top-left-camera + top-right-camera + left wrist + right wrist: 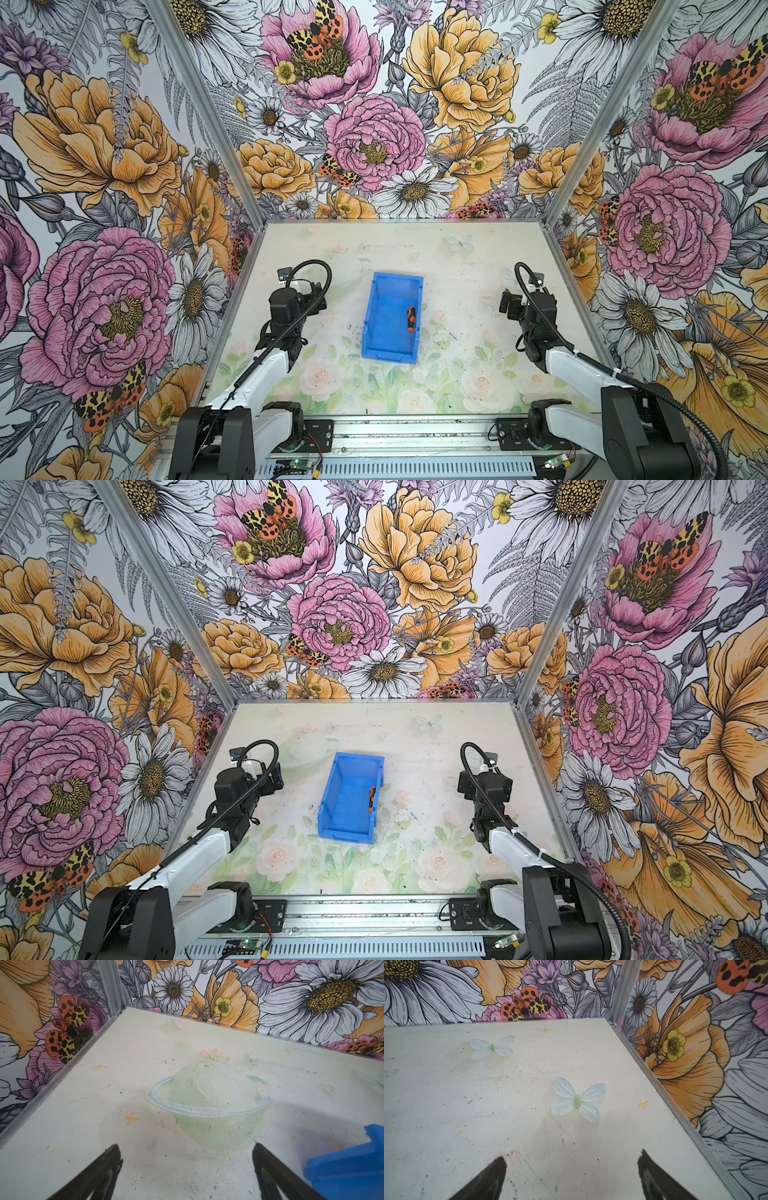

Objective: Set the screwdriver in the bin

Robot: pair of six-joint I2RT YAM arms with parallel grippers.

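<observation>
Fingers (99, 1174) spread wide — screwdriver (411, 319) lies in bin (384, 326), well apart.

Pale tabletop (457, 270), printed with faint flowers and butterflies, scuffed and speckled; blue bin (388, 324) stands near its middle.

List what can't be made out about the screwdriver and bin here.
- Screwdriver shaft: mostly hidden by the bin's right wall in a top view.
- Its tip: too small in both top views.
- Bin interior: left wrist view catches only a blurred corner, cut by the edge.
- Right wrist view shows neither.
</observation>
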